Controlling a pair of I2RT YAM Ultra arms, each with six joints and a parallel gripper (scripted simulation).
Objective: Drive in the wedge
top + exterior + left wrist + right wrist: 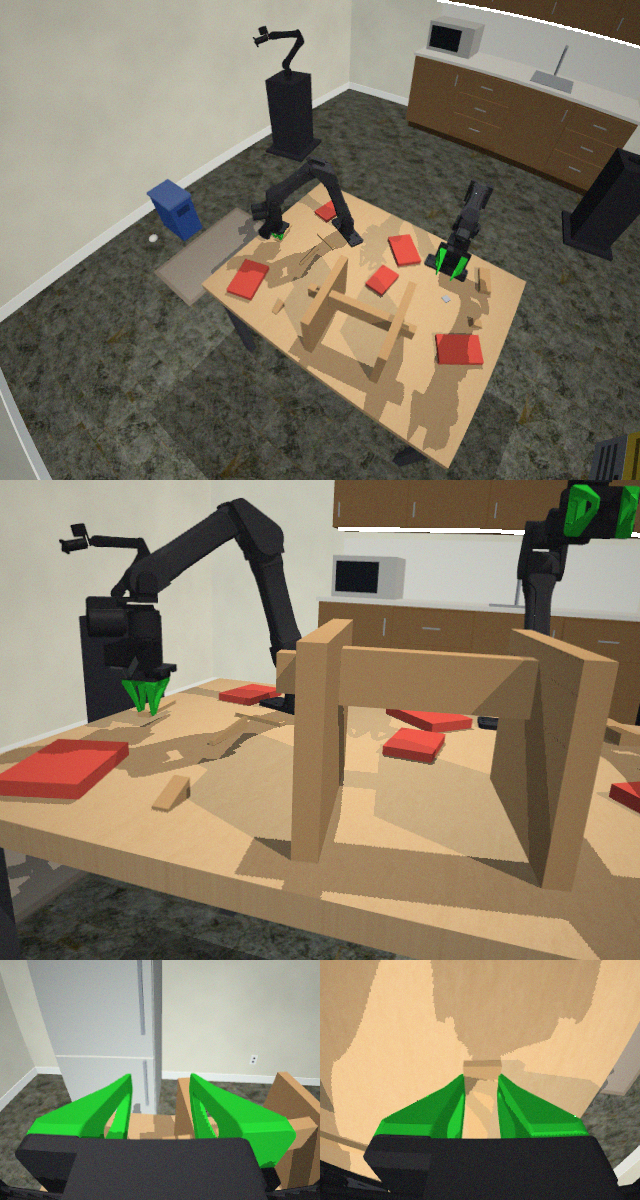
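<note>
A wooden rail runs between two upright end boards, one on the left and one on the right. The rail's end sticks out past each board; its slots are hidden. My right gripper points down at the table's far left, shut on a wooden wedge at table level. A second wedge lies near the front left edge. My left gripper is open and empty, raised behind the right board.
Red blocks lie at the left, the back, behind the rail and at the right. Thin strips lie left of the frame. Wooden pieces and a grey tile lie at the right.
</note>
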